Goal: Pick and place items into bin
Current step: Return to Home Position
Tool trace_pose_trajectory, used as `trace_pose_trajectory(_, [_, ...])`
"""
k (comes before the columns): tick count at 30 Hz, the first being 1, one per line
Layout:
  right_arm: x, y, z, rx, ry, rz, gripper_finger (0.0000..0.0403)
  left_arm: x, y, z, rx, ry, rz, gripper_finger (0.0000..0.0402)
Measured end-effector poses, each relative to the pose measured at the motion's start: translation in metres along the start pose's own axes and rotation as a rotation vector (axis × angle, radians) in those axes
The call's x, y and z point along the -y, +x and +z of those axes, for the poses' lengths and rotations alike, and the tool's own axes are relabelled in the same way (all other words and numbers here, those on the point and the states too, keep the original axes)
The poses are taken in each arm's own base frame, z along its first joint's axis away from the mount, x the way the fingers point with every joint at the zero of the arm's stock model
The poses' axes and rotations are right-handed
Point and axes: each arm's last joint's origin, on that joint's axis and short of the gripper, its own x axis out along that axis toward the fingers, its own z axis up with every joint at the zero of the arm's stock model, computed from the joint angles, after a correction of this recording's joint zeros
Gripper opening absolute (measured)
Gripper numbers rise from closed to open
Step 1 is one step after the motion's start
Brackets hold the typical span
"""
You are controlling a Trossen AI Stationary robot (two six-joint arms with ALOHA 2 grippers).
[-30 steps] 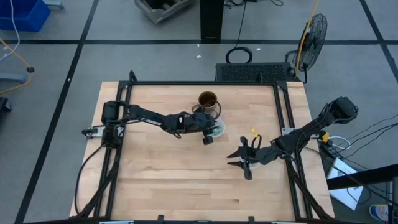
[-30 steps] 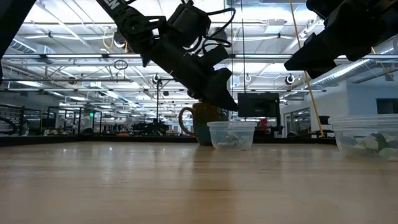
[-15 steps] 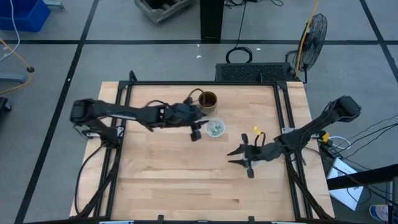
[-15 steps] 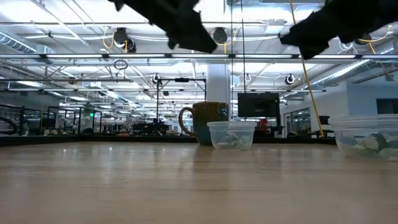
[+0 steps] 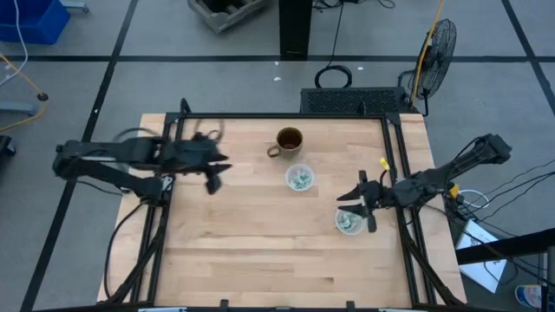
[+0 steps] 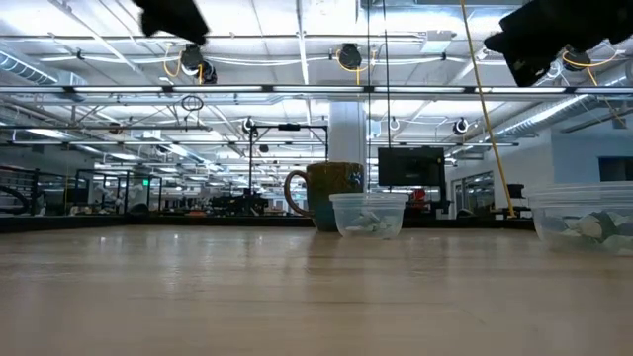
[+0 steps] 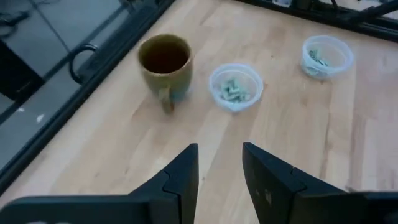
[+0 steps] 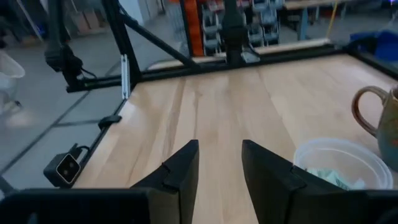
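Brown, with coffee-dark insides, the mug (image 5: 289, 140) stands upright toward the far edge of the wooden table (image 5: 243, 251). Just beside the mug, apart from it, sits the first clear bin (image 5: 300, 178). The second clear bin (image 5: 349, 222) lies beyond that one, well apart from the mug and toward the right arm's edge of the table. Both bins hold the items (image 7: 233, 89), small pale green-and-white packets heaped on their floors; no loose ones show on the wood around the mug.

From the mug, the left end effector (image 7: 219, 148) hangs well off to the left arm's side, above the table's edge and raised clear of the wood. It is released, a narrow gap between its fingers and nothing in it. The right end effector (image 8: 219, 144) hovers just beside the second clear bin, on the side away from the mug's handle. It points back across the table toward the mug and is likewise released and empty.
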Motion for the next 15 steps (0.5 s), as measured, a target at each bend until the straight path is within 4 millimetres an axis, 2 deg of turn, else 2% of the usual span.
trace_pose_trajectory(4, [0.01,-0.003,-0.028,0.096,-0.002,0.028,0.0114,-0.009,-0.037,-0.028,0.111,-0.07,0.035,0.0129])
trace_pose_trajectory(7, [0.018,-0.009,-0.048,0.169,0.017,0.047,0.0114,-0.019,-0.048,-0.06,0.174,-0.124,0.022,0.0129])
trace_pose_trajectory(9, [0.023,-0.013,-0.057,0.221,0.037,0.052,0.0114,-0.025,-0.048,-0.082,0.19,-0.173,0.007,0.0129])
trace_pose_trajectory(12, [0.027,-0.019,-0.051,0.311,0.07,0.06,0.0114,-0.032,-0.04,-0.11,0.236,-0.234,-0.012,0.0129])
trace_pose_trajectory(15, [0.029,-0.023,-0.05,0.331,0.074,0.053,0.0114,-0.032,-0.028,-0.128,0.349,-0.269,-0.043,0.0129])
